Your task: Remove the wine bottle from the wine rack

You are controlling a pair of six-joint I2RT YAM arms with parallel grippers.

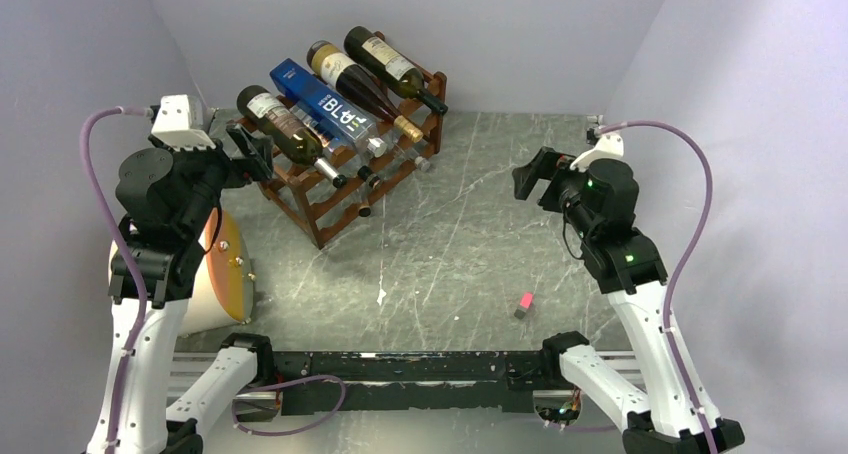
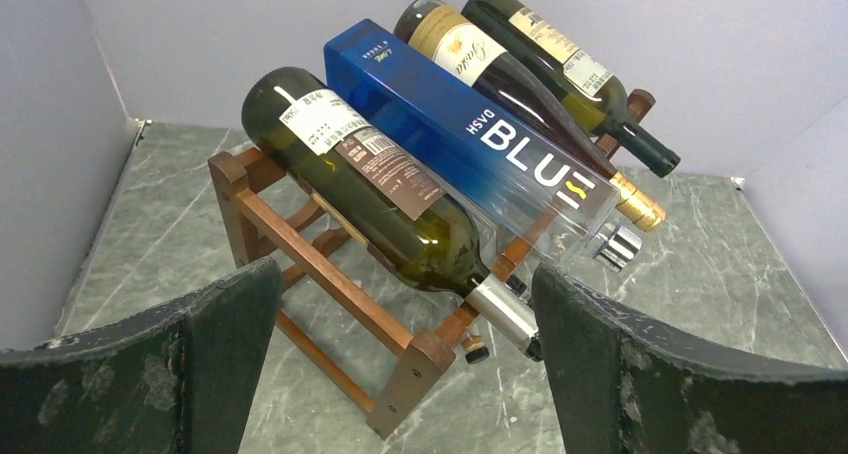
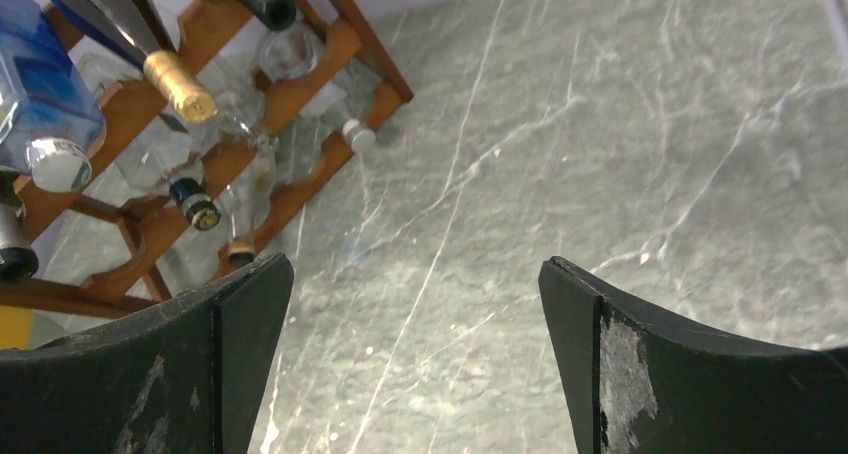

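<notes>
1. Both arms rise from the near edge. The left pincer (image 2: 405, 269) hangs spread wide and empty, near the rack. The right pincer (image 3: 415, 262) is just as spread, over bare stone and well apart from the rack.
2. The grey veined desk (image 1: 470, 234) carries everything.
3. The wine rack (image 2: 320, 269) stands angled at the far left. Four bottles lie side by side on its top tier, necks sloping down toward the desk's middle.
4. The wine bottle (image 2: 380, 189) likeliest meant is the dark green one at the left end. It lies straight ahead of the left pincer and just beside a blue square bottle (image 2: 470, 139).
5. It is probably heavy, rigid, smooth glass that would slip easily and break if dropped. The body looks broad, so the silver-capped neck or the shoulder seems the surer hold. Drawing it along its own axis should leave its neighbour undisturbed.
6. A small pink block (image 1: 525, 301) lies near the right arm.
</notes>
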